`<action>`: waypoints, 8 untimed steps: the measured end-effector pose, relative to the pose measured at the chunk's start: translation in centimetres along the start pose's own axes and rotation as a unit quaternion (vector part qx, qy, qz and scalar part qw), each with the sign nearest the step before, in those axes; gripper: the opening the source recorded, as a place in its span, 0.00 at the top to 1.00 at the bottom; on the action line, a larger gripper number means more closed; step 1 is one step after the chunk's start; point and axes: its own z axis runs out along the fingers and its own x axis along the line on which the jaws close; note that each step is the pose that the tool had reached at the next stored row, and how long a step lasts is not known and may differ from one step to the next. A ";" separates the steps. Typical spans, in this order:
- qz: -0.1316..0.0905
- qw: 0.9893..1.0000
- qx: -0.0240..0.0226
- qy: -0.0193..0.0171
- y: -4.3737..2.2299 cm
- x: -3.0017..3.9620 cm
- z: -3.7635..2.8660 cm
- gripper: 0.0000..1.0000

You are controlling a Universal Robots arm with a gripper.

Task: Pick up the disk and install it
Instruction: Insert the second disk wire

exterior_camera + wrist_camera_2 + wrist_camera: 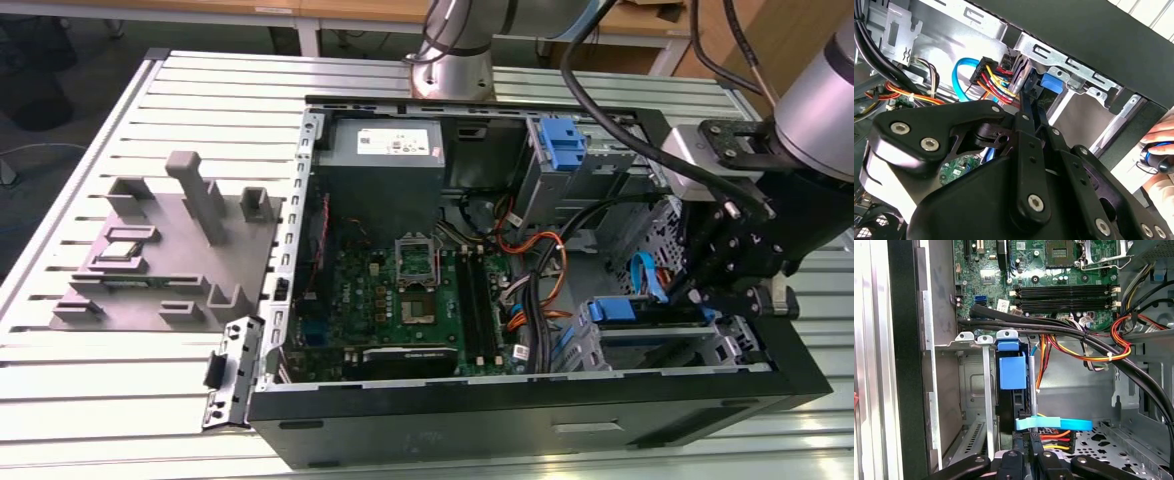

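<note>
one computer case (pixel 534 420) lies open on one slatted table (pixel 120 380). inside it sit one motherboard (pixel 400 300), one power supply (pixel 384 145) at about 11 o'clock in the case, and one cpu socket (pixel 416 262) near the board's middle. two blue drive brackets show in the exterior view: one (pixel 561 145) at 1 o'clock, one (pixel 627 310) at 4 o'clock. one grey fixture tray (pixel 160 250) lies at 9 o'clock from the case. four memory slots (pixel 1064 295) run across the first wrist view. one flat blue cable (pixel 1054 424) crosses there. one arm carries one gripper (pixel 727 270).
</note>
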 end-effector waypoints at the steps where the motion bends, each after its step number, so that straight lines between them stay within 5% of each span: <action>1: 0.000 1.000 0.000 0.000 0.00 0.00 0.07 0.83; 8: 0.000 1.000 0.000 0.000 0.01 0.00 0.26 0.83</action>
